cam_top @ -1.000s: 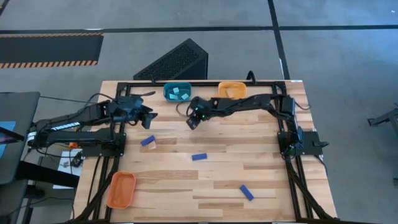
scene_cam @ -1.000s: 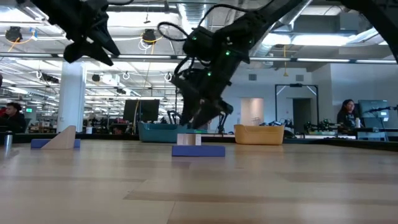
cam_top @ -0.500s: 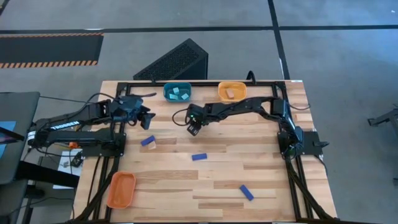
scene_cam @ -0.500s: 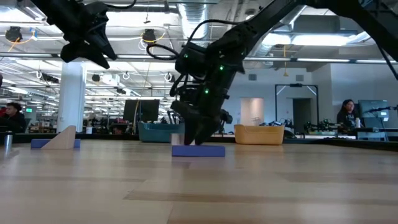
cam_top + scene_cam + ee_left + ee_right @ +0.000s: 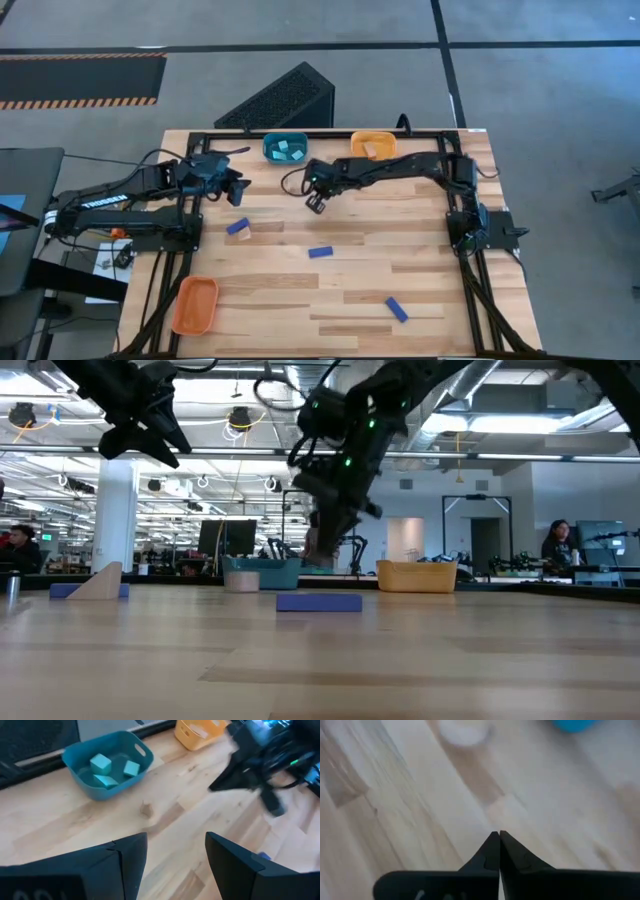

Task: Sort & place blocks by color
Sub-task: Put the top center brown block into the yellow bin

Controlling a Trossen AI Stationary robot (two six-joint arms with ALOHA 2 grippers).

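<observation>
Right gripper (image 5: pixel 318 203), closed and empty, hangs above the wooden table (image 5: pixel 420 280).

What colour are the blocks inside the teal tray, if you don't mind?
Light cyan blocks in the tray, clearest in the left wrist view.

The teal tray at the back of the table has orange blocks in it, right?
Not quite: the blocks in the teal tray are light cyan, not orange, as the left wrist view shows. The tray does sit at the back of the table.
</observation>
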